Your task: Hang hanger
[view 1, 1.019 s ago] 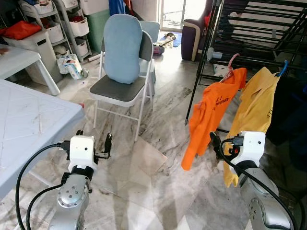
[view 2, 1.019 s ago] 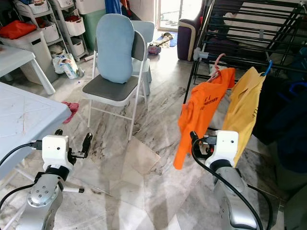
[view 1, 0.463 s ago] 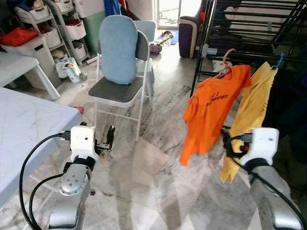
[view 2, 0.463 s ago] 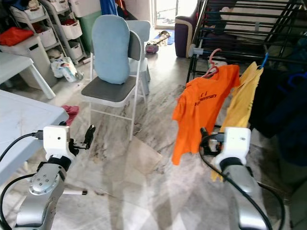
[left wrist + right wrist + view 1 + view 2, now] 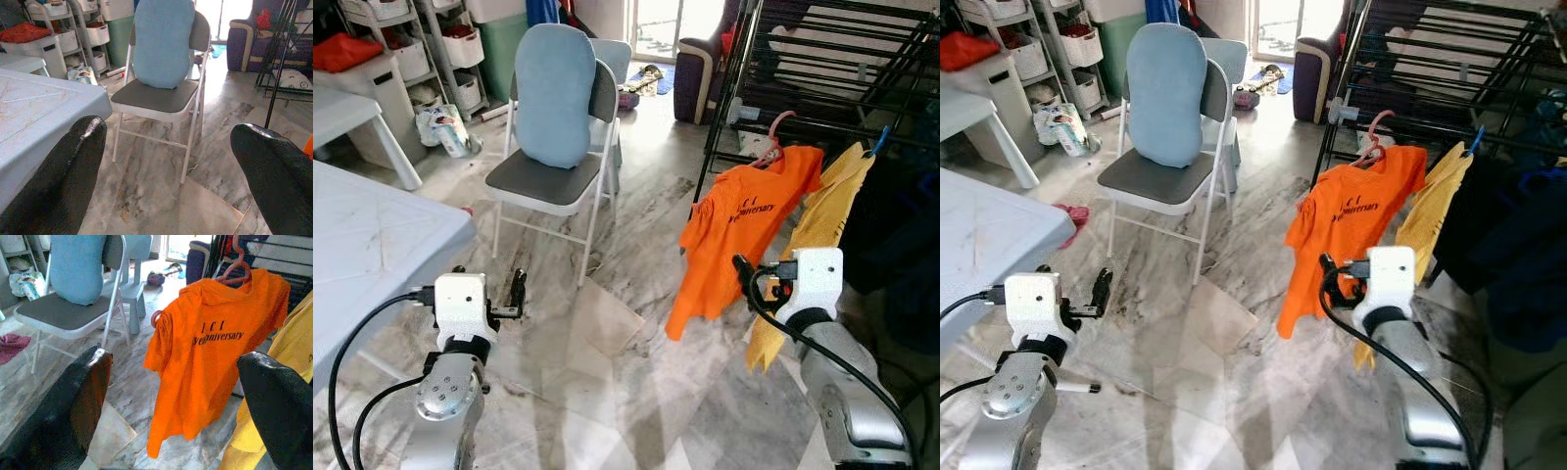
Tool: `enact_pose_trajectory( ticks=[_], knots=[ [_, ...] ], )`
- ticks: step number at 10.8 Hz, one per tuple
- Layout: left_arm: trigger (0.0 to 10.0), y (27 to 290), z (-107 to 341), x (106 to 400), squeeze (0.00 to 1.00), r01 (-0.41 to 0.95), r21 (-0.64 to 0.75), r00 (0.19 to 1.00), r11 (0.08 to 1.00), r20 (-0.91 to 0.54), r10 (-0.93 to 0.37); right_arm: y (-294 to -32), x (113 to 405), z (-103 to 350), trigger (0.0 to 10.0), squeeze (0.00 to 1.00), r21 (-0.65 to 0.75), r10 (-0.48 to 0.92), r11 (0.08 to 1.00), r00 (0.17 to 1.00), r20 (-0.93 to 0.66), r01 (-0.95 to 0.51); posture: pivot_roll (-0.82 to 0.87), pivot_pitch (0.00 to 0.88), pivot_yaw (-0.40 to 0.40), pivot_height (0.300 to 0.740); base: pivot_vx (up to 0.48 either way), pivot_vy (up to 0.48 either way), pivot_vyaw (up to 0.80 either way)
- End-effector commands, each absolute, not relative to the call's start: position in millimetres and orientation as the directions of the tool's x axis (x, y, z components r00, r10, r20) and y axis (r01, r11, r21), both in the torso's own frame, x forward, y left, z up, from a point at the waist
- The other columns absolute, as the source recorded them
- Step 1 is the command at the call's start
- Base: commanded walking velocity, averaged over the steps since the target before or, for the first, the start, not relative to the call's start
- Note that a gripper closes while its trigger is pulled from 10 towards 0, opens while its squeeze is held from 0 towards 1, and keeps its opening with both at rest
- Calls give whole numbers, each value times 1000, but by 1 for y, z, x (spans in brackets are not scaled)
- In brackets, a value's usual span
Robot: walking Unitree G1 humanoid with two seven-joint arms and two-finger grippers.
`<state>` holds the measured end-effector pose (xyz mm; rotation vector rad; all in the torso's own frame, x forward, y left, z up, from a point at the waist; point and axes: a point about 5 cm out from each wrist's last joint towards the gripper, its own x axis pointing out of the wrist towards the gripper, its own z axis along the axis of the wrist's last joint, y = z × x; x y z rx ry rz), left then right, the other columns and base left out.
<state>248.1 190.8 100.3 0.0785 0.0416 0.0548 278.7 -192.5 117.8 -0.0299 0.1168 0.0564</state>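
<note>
An orange T-shirt (image 5: pixel 739 230) with dark lettering hangs on a pink hanger (image 5: pixel 775 137), hooked over a bar of the black drying rack (image 5: pixel 822 73). Beside it a yellow shirt (image 5: pixel 818 220) hangs on a blue hanger (image 5: pixel 879 143). My right gripper (image 5: pixel 749 279) is held low in front of the orange shirt's hem, apart from it. In the right wrist view its black fingers (image 5: pixel 73 406) stand wide apart with nothing between them. My left gripper (image 5: pixel 499 286) hovers over the floor by the table, its fingers (image 5: pixel 63 166) also spread and empty.
A grey folding chair with a blue cushion (image 5: pixel 558 98) stands ahead. A white table (image 5: pixel 362 245) is on my left, with shelves of bins (image 5: pixel 460 49) behind it. Dark garments (image 5: pixel 901 235) hang at the far right. Marble floor (image 5: pixel 607 343) lies open between chair and rack.
The whole view has shifted, so the camera moved. The orange shirt has turned a little on its hanger to face the camera more. Both grippers stay open and empty.
</note>
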Motion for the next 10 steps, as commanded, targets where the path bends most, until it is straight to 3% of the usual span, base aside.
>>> enact_pose_trajectory(
  ticks=[1,5,7,10],
  knots=[
    [10000,189,104,251,0,-36,68,999,997,-28,38,-196,280,122,10000,0,-19,32,999,995,-93,-34,-89,0,-33,740,0,0,0],
    [10000,182,102,259,0,25,35,999,999,-38,-23,-203,266,117,10000,0,-6,-26,1000,994,-104,26,-141,0,24,740,0,0,-100],
    [10000,179,105,263,0,46,30,999,998,-23,-45,-203,267,119,10000,0,-1,-32,999,995,-94,32,-145,0,32,740,259,0,-588],
    [10000,172,106,267,0,81,19,997,997,-19,-81,-202,266,118,10000,0,-1,-35,999,995,-89,35,-151,0,42,740,314,0,0]
  ],
)
